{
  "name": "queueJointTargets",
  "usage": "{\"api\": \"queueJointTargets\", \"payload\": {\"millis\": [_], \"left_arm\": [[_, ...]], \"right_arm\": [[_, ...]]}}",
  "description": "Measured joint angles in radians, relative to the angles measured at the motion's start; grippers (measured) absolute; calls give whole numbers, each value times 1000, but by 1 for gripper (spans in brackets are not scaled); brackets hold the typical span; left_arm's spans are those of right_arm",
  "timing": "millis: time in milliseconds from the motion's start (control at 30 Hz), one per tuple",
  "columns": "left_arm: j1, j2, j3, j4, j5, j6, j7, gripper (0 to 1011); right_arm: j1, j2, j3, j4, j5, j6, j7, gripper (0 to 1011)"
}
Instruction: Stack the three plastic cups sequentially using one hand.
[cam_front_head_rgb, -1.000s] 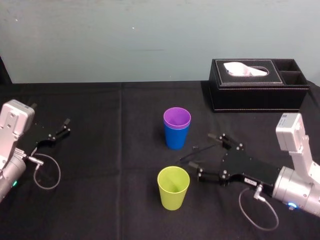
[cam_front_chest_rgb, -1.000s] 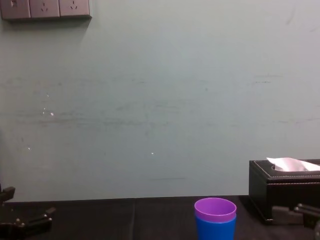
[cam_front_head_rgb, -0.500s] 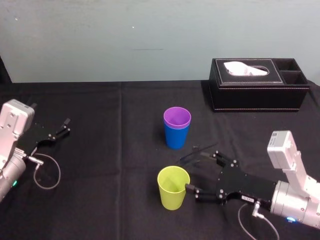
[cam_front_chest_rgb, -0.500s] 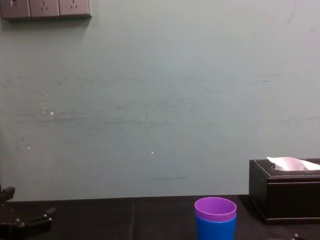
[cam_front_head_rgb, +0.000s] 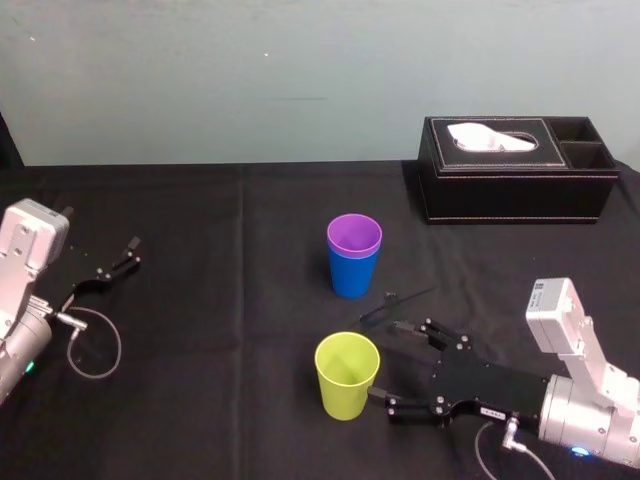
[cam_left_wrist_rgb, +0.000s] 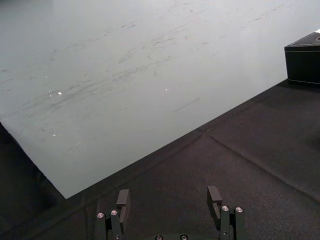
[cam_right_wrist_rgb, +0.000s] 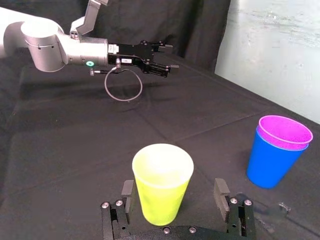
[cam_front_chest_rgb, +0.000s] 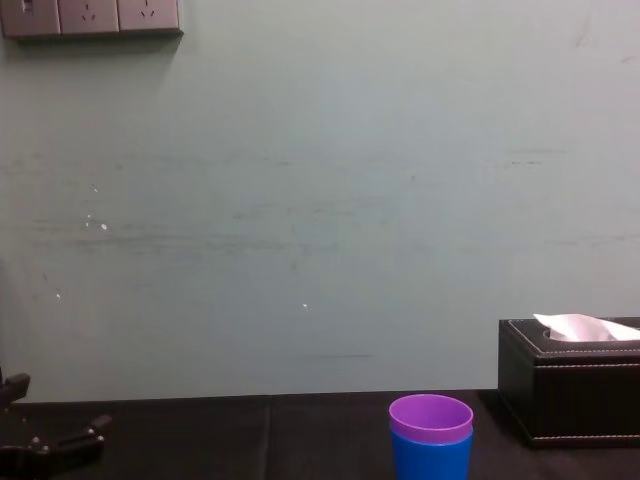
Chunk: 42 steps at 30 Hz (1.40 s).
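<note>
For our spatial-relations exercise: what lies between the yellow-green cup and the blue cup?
Bare black tablecloth, in the head view; the open right pincer is beside the yellow-green cup, left pincer parked.

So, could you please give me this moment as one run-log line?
right gripper open at yellow-green cup, ungrasped | purple cup nested in blue cup | left gripper parked, open

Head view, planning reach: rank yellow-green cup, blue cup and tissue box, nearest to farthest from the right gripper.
1. Yellow-green cup, at the right gripper's fingertips.
2. Blue cup, farther back, centre.
3. Tissue box, back right.
</note>
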Motion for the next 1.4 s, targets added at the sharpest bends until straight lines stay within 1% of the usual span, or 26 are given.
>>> {"api": "queueJointTargets", "payload": {"millis": [533, 1400], "left_arm": [[0, 0, 0, 0, 0, 0, 0, 1010], [0, 0, 0, 0, 0, 0, 0, 1010]], "right_arm": [[8, -5, -22, 18, -1, 4, 5, 1004], [40, -36, -66, 55, 4, 19, 17, 1004]]}}
